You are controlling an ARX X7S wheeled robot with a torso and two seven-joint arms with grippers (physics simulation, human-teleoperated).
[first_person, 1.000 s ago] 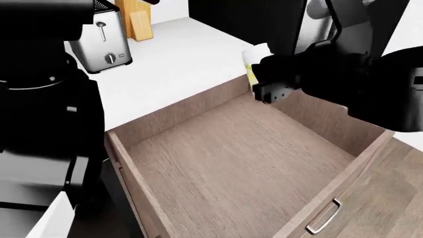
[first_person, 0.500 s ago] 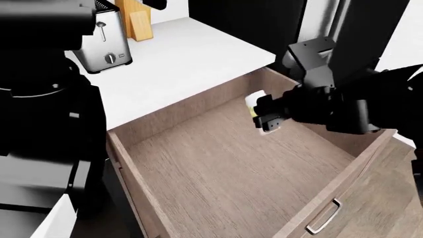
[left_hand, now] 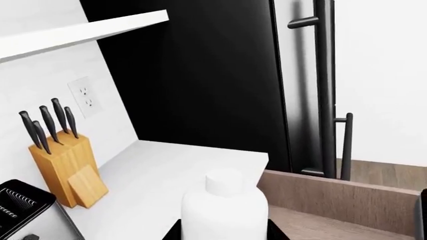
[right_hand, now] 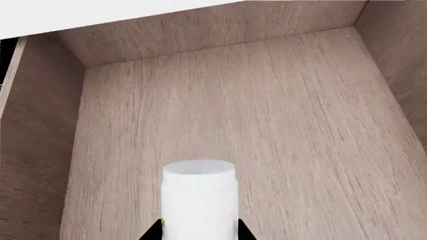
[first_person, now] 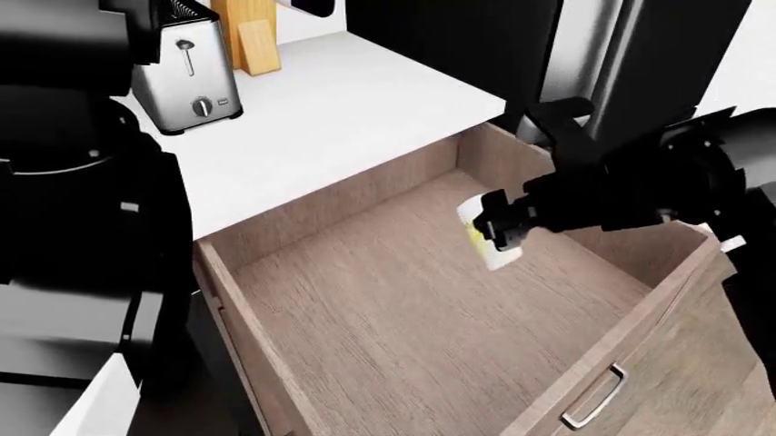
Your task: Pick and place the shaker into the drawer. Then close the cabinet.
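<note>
Currently, the shaker [first_person: 488, 238] is being held tilted by the right gripper [first_person: 500, 227], whose jaws are clenched around it, above the floor of the open drawer [first_person: 401, 291], toward its far right part. On the left wrist view a white bottle [left_hand: 224, 212] is being gripped by the left gripper's jaws, over the white worktop [first_person: 315, 109] near the toaster [first_person: 182, 77] and knife block [left_hand: 63, 165].

White shaker [first_person: 486, 238] with yellow speckles along one side. Light brown wood-grain drawer [first_person: 401, 300], slim silver handle [first_person: 593, 397] on its front. White countertop [first_person: 327, 109]. Glossy black appliance [left_hand: 200, 85]. Silver toaster [first_person: 184, 77] with dark slots. Pale wooden knife block [left_hand: 67, 167], black knife handles. Black right gripper [first_person: 497, 224]; possibly matte.
</note>
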